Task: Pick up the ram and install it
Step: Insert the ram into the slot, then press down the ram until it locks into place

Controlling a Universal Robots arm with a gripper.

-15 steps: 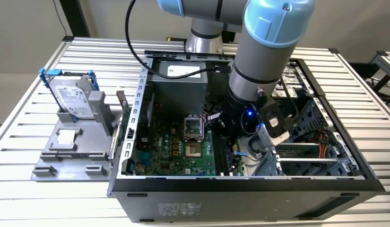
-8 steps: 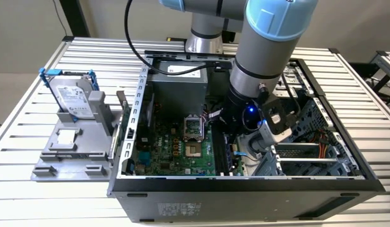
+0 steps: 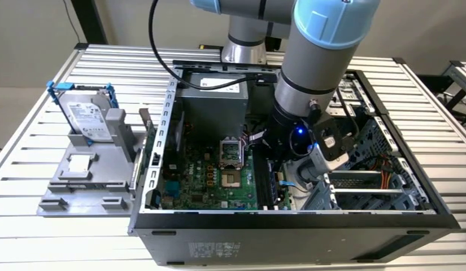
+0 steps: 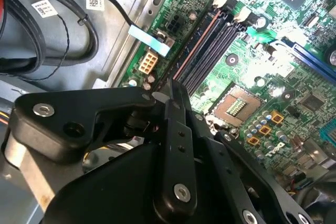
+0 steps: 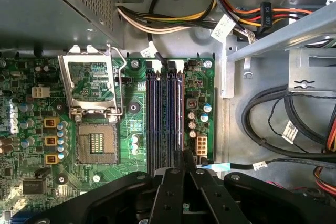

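Ram (image 5: 181, 129) edge-on in slot, pincer (image 5: 185, 167) closed on it.

The arm (image 3: 317, 62) is grey with pale blue joint caps. A black cable (image 3: 163, 53) trails alongside. The gripper (image 5: 185, 167) looks black, with silver screws.

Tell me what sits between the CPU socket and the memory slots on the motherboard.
In the first wrist view, only bare green board with a few small components separates the CPU socket from the memory slots.
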